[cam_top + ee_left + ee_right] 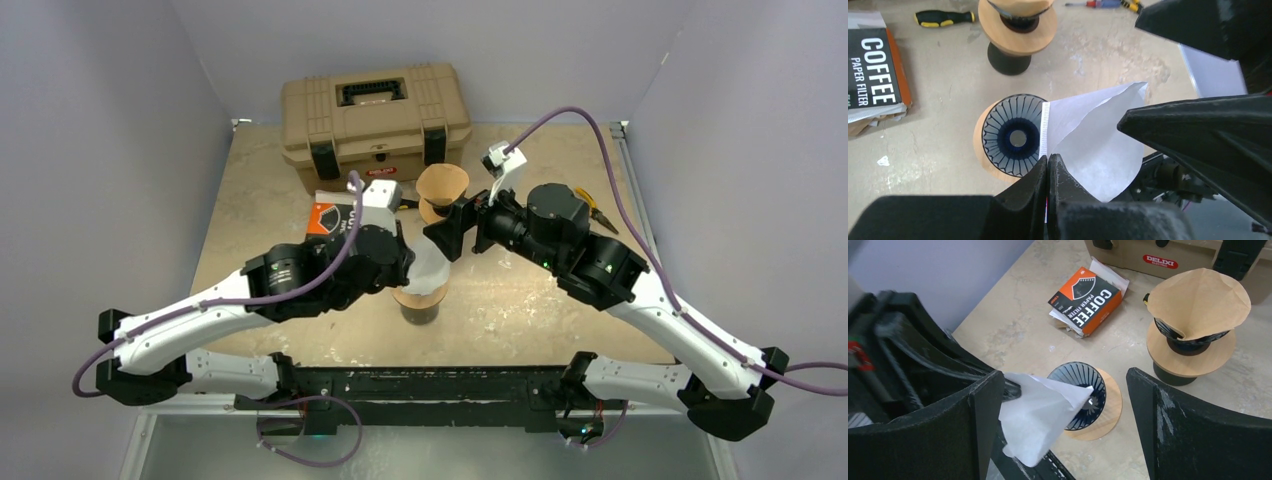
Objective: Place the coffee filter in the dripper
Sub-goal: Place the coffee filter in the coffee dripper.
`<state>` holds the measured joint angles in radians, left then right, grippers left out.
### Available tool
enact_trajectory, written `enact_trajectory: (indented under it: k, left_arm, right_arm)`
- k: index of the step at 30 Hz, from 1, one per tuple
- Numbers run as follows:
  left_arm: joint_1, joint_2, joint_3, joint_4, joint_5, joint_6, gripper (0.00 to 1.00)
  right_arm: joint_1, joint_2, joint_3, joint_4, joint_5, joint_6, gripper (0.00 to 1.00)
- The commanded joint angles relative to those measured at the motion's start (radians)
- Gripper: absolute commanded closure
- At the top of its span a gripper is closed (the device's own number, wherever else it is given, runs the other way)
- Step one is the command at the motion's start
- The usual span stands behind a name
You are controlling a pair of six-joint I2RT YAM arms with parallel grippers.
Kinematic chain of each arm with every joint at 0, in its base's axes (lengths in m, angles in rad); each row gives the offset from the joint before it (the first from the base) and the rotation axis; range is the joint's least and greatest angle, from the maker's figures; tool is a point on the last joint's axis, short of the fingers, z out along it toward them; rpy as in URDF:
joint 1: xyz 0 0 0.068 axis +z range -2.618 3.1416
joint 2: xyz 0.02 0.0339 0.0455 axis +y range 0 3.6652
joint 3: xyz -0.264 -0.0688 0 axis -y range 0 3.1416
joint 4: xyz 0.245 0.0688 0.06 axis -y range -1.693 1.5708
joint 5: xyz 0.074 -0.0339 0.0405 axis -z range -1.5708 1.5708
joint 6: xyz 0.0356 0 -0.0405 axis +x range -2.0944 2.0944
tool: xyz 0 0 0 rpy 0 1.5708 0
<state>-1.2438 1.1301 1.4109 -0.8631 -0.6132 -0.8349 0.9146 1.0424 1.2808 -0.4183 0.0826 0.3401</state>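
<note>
While our left pincer clamps the seam of the paper filter, the dripper lies just below; our right pincer gapes, empty.

Overhead camera looks down; close wrist cameras share dripper.

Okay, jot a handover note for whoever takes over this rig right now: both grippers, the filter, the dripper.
Left gripper: shut on the seam edge of the white filter, held partly opened over the edge of the empty dripper, not seated.
Right gripper: open, fingers either side of the filter, gripping nothing.
Done: filter is lifted and at the dripper.
Left: centre it, seat it in the cone, release.
The other dripper already holds a brown filter.
</note>
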Motion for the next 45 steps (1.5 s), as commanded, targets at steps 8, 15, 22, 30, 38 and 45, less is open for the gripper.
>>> enact_trajectory:
  k: [8, 15, 22, 30, 38, 45]
  left_arm:
    - [0.001, 0.091, 0.051, -0.111, 0.077, 0.034, 1.00]
    - [0.020, 0.131, 0.052, -0.137, 0.068, 0.029, 1.00]
    - [0.153, 0.111, 0.010, -0.068, 0.203, 0.096, 1.00]
    - [0.226, 0.131, 0.040, -0.062, 0.262, 0.164, 1.00]
    - [0.285, 0.143, 0.043, -0.036, 0.353, 0.202, 1.00]
    - [0.336, 0.136, 0.023, 0.016, 0.420, 0.216, 1.00]
  right_arm:
    - [0.001, -0.009, 0.003, -0.007, -0.012, 0.017, 0.06]
    - [0.001, 0.001, -0.002, -0.024, -0.005, 0.019, 0.07]
    - [0.001, 0.009, 0.003, -0.043, 0.018, 0.029, 0.07]
    - [-0.006, 0.027, 0.011, -0.059, 0.007, 0.056, 0.07]
    - [-0.044, 0.047, -0.003, -0.047, -0.081, 0.072, 0.10]
    - [-0.051, 0.109, -0.006, -0.070, -0.066, 0.066, 0.13]
